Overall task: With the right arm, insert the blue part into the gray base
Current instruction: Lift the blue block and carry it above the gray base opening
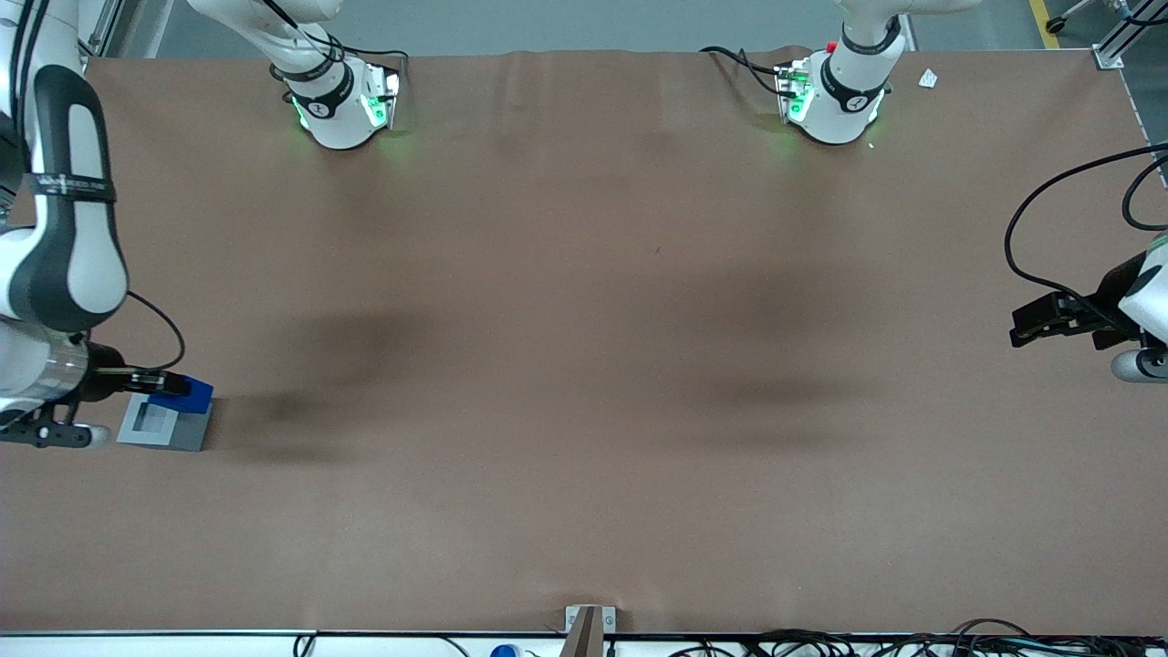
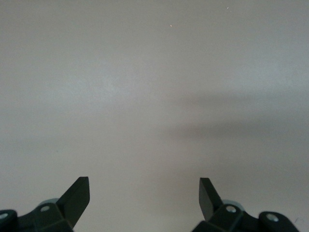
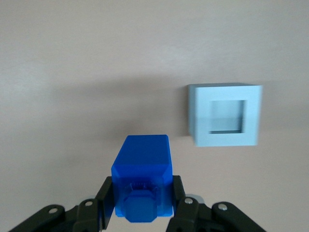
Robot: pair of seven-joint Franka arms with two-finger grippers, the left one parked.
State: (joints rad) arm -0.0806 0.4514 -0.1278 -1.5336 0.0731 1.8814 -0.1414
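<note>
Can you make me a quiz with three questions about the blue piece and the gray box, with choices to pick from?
1. Where is the blue part?
A. Between the fingers of the right arm's gripper
B. Down in the gray base's hole
C. Lying alone on the table

2. What colour is the base with the square recess?
A. Red
B. Gray
C. Yellow

3. What is in the base's recess?
A. The blue part
B. A ball
C. Nothing

Answers:
1. A, the fingers press the blue part's sides, beside the base.
2. B, the right wrist view shows it pale gray.
3. C, the square recess shows only its own floor.
</note>
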